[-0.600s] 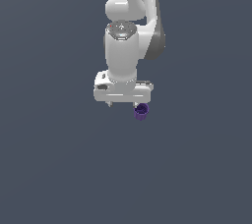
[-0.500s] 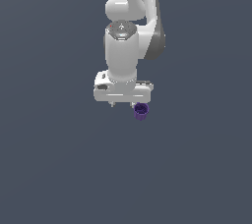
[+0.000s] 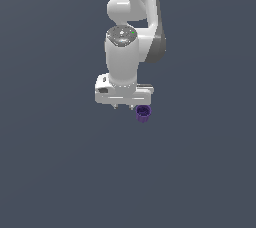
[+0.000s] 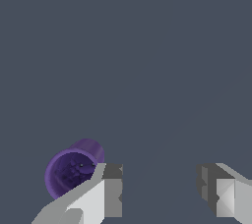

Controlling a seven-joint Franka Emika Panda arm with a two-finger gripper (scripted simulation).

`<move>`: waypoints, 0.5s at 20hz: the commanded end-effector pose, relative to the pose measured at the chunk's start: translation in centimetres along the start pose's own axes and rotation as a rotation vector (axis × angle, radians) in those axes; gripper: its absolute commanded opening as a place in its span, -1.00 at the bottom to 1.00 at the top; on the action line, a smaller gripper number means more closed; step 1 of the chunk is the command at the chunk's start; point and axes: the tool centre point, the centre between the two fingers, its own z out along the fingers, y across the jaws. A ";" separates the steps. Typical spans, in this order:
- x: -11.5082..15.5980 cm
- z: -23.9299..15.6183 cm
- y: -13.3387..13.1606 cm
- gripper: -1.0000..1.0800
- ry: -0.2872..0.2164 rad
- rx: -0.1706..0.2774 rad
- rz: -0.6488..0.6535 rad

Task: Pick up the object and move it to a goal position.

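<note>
We found the white two-fingered gripper [image 4: 160, 196] spread wide and empty, the small dark purple rimmed cylinder [image 4: 73, 169] lying just outside one finger (not between them). We judged it light, rigid and apt to roll, best pinched across its walls.

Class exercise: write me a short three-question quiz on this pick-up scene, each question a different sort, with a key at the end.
1. True or false: the purple cup sits between the gripper fingers.
2. In the wrist view, the gripper is: A) open with nothing between its fingers, B) shut on the cup, C) out of sight.
3. Fill in: in the exterior view the cup shows just below the gripper's ______ end.

Key: 1 false, it lies outside one finger; 2 A; 3 right (the exterior view's right).
</note>
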 end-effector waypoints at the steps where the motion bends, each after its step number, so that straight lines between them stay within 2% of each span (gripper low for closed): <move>1: 0.0 0.1 -0.1 0.23 -0.006 0.001 0.002; 10: 0.5 1.2 -1.1 0.23 -0.079 0.008 0.029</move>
